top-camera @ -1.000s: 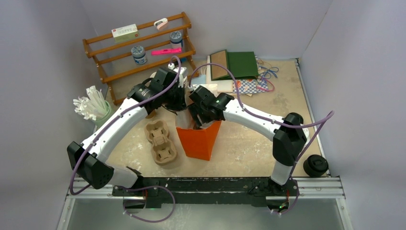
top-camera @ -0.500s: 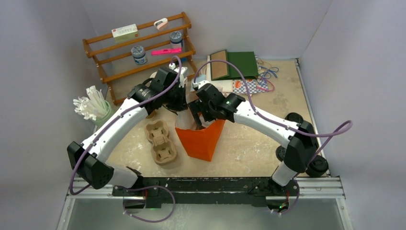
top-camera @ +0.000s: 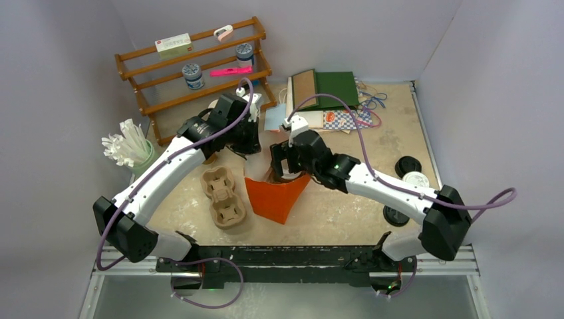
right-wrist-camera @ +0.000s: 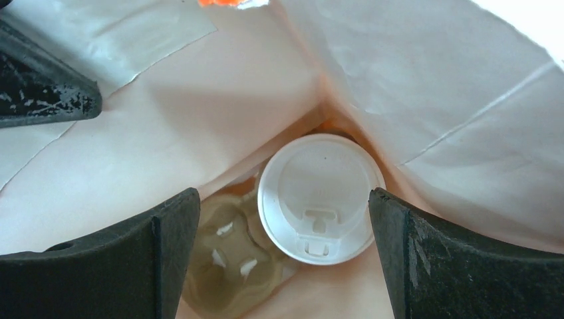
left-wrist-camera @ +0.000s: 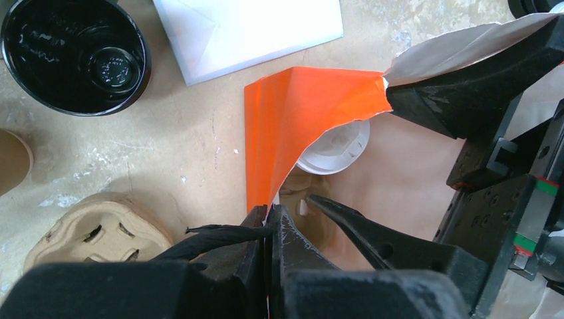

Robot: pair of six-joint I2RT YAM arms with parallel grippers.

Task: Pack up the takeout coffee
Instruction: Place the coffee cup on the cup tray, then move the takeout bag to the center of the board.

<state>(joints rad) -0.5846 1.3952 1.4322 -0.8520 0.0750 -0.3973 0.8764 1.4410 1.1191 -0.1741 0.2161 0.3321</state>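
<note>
Table (top-camera: pixel 346 211): right hand (right-wrist-camera: pixel 282 196) now wider.

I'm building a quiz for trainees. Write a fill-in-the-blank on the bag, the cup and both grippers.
1. The bag, pinched at its rim by the shut left gripper, is coloured ___.
2. The right gripper hangs over the cup with its jaws ___.
3. The cup's lid is coloured ___.
4. The slot next to the cup in the carrier is ___.

Missing words: orange; open; white; empty.
</note>
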